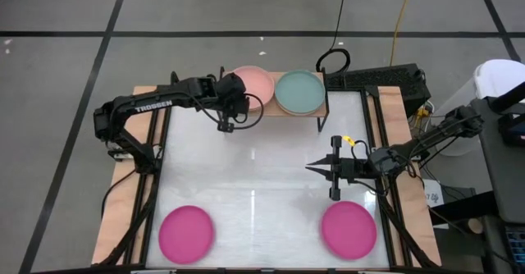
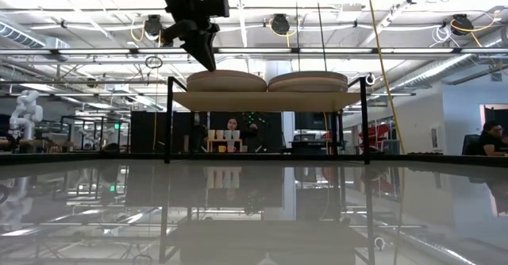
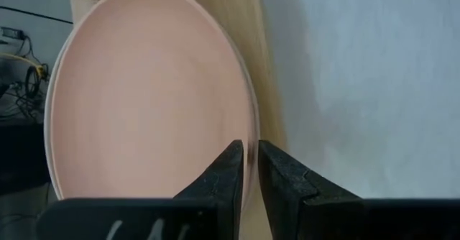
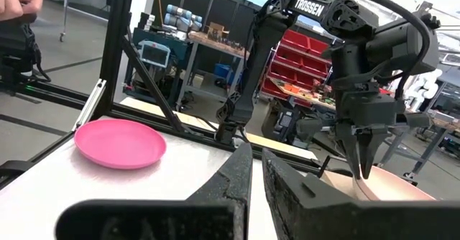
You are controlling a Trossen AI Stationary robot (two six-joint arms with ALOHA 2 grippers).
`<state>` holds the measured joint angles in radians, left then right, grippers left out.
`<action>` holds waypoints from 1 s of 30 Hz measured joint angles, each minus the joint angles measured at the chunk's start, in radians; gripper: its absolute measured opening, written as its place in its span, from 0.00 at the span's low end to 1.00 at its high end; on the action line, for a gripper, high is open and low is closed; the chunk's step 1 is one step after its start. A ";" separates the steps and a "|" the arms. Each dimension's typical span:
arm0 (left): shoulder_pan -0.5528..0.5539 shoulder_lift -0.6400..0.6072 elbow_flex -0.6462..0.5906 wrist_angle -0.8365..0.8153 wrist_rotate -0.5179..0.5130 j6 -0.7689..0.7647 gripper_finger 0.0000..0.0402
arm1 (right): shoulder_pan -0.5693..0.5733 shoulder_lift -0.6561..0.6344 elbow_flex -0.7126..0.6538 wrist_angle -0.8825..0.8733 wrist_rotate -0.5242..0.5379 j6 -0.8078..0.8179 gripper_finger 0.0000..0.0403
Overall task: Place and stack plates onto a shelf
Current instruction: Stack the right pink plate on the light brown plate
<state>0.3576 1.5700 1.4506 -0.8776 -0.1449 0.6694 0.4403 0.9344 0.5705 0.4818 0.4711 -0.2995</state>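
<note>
A pale pink plate (image 1: 256, 84) and a teal plate (image 1: 299, 92) lie side by side on the shelf's (image 2: 262, 100) wooden top board at the table's far edge. My left gripper (image 3: 251, 154) slants down over the pink plate's (image 3: 144, 96) near rim. Its fingers stand a narrow gap apart, one on either side of that rim. Two magenta plates (image 1: 186, 233) (image 1: 349, 229) lie flat on the table near its front edge. My right gripper (image 1: 313, 169) hovers shut and empty at mid-table right, pointing level toward the left.
A black box and cables (image 1: 377, 79) sit beyond the shelf at the far right. The table's wooden border and black rails (image 1: 156, 143) run along both sides. People sit in the room behind (image 2: 232, 126). White tabletop (image 1: 262, 159) lies between the shelf and the magenta plates.
</note>
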 joint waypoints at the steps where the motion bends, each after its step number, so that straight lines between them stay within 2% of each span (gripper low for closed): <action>1: -0.001 0.000 0.000 0.000 0.004 -0.004 0.13 | 0.000 0.000 0.000 0.000 0.000 0.000 0.05; 16: -0.006 0.035 0.001 0.015 0.016 -0.069 0.13 | 0.000 0.000 0.000 -0.002 0.000 0.002 0.05; 25: -0.009 0.031 0.000 0.014 -0.018 -0.079 0.32 | 0.000 0.000 0.000 -0.009 0.000 0.003 0.05; 30: -0.019 -0.005 0.000 0.025 -0.048 -0.077 0.36 | 0.000 0.000 0.000 -0.010 0.000 0.003 0.05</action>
<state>0.3384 1.5654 1.4506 -0.8523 -0.1925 0.5924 0.4400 0.9340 0.5705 0.4722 0.4713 -0.2962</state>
